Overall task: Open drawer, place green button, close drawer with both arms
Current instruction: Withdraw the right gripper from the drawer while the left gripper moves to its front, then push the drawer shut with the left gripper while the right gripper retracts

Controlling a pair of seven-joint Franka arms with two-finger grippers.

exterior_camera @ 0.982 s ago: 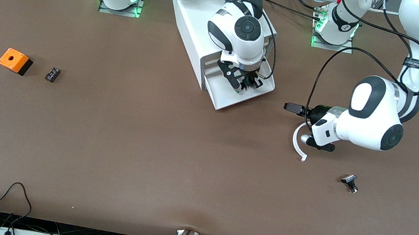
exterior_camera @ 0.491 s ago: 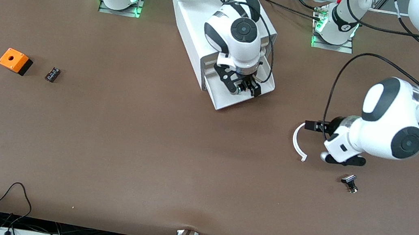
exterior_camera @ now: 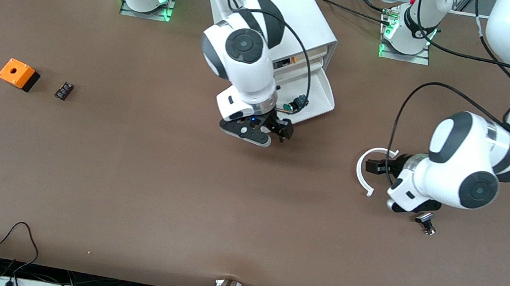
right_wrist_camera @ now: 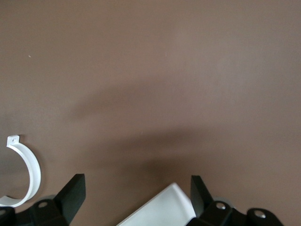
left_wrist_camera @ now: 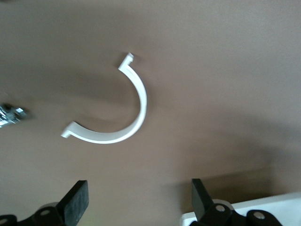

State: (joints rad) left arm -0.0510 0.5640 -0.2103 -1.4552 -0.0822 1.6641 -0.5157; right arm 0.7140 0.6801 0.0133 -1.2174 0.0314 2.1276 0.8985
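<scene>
From my screen I see the cabinet (exterior_camera: 280, 17) standing between the two arm bases, and its lowest drawer (exterior_camera: 318, 99) is pulled out toward the front camera. The button (exterior_camera: 286, 107) with the green cap lies inside this drawer, near the front edge.

The right gripper (exterior_camera: 270, 131) hangs over the table just at the front edge of the open drawer. Its fingers (right_wrist_camera: 70, 193) are spread apart and they hold nothing; in the right wrist view only the brown table and a corner of the white drawer show between them.

The left gripper (exterior_camera: 378, 166) is well above the table toward the left arm's end, right at a white curved clip (exterior_camera: 361, 173) that lies flat there. In the left wrist view its fingers (left_wrist_camera: 77, 202) are also released, wide, with the clip lying on the table ahead of them and nothing between them.

A small black and silver knob (exterior_camera: 426, 222) lies beside the left arm's wrist, nearer to the front camera than the clip. Toward the right arm's end of the table I see an orange box (exterior_camera: 17, 74) with a hole, and just beside it a small dark part (exterior_camera: 64, 90).
</scene>
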